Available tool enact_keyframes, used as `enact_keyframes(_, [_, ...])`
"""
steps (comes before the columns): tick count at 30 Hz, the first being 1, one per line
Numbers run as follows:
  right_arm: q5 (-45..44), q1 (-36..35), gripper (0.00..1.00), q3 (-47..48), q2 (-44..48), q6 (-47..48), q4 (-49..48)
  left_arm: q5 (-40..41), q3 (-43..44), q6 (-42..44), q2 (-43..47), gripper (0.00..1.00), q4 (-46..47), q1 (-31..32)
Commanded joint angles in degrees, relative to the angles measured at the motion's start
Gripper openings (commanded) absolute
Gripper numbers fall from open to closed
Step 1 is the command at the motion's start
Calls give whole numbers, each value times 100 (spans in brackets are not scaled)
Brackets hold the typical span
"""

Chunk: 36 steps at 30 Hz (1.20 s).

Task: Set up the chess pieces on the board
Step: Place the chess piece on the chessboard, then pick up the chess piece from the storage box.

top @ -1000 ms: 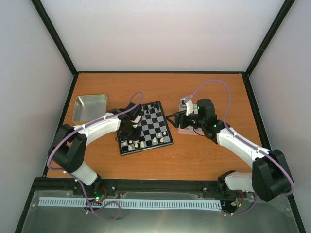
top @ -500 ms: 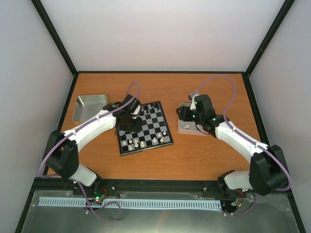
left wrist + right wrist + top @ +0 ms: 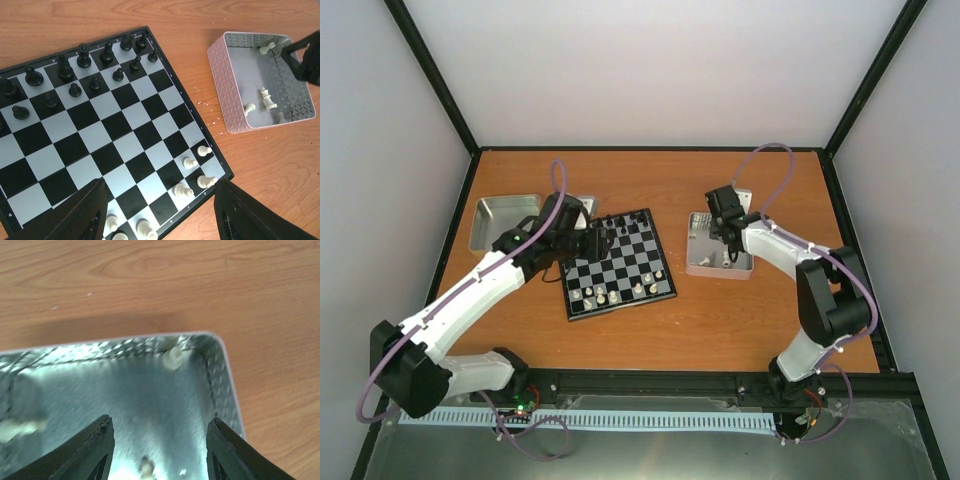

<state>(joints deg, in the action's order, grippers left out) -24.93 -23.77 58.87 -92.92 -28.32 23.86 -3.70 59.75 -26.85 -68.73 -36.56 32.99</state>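
The board (image 3: 620, 265) lies at mid-table, with black figures on its far rows and several cream-white chess pieces (image 3: 603, 296) on its near rows. The left wrist view shows the board (image 3: 100, 130) with white pieces (image 3: 189, 162) at its near right corner. My left gripper (image 3: 595, 240) is open and empty over the board's far left edge; it also shows in its wrist view (image 3: 160, 182). My right gripper (image 3: 722, 222) is open and empty over the right silver tray (image 3: 692, 264), which holds several white pieces (image 3: 267, 97). One white piece (image 3: 172, 358) lies in the tray corner ahead of the right gripper (image 3: 159, 422).
A second silver tray (image 3: 480, 225) stands at the far left of the table. Black frame rails run along the table's edges. In the left wrist view the right tray (image 3: 220, 95) sits just right of the board, with the right arm (image 3: 307, 60) above it.
My left gripper rose and drew back from the board's near left part to its far left edge. My right gripper swung from the tray's left side to over its far end.
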Motion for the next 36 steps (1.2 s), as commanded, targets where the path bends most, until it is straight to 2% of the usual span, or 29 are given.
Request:
enact_keyframes(1, [-492, 311, 51, 244, -442, 224, -391, -119, -73, -102, 4, 59, 236, -21])
enact_keyframes(6, [25, 338, 46, 405, -906, 919, -962, -193, -162, -110, 11, 59, 313, -21])
enact_keyframes(9, [-110, 378, 43, 595, -1160, 880, -901, -194, -156, -110, -28, 59, 312, -21])
enact_keyframes(14, [-286, 594, 43, 639, -1404, 542, -864, -205, -137, -110, -35, 59, 308, -21])
enact_keyframes(20, [179, 778, 43, 580, -1626, 832, -1250, -178, -138, -101, -43, 59, 299, -21])
enact_keyframes(25, [521, 831, 36, 607, -1770, 1163, -1576, -192, -134, -118, -79, 59, 292, -21])
enact_keyframes(28, [561, 838, 35, 674, -1836, 1184, -1559, -192, -151, -127, -55, 59, 272, -21])
enact_keyframes(33, [443, 838, 36, 778, -1903, 1150, -1478, -187, -191, -128, -43, 59, 281, -21])
enact_keyframes(36, [514, 837, 41, 810, -1847, 1203, -1448, -188, -198, -127, -61, 59, 301, -21])
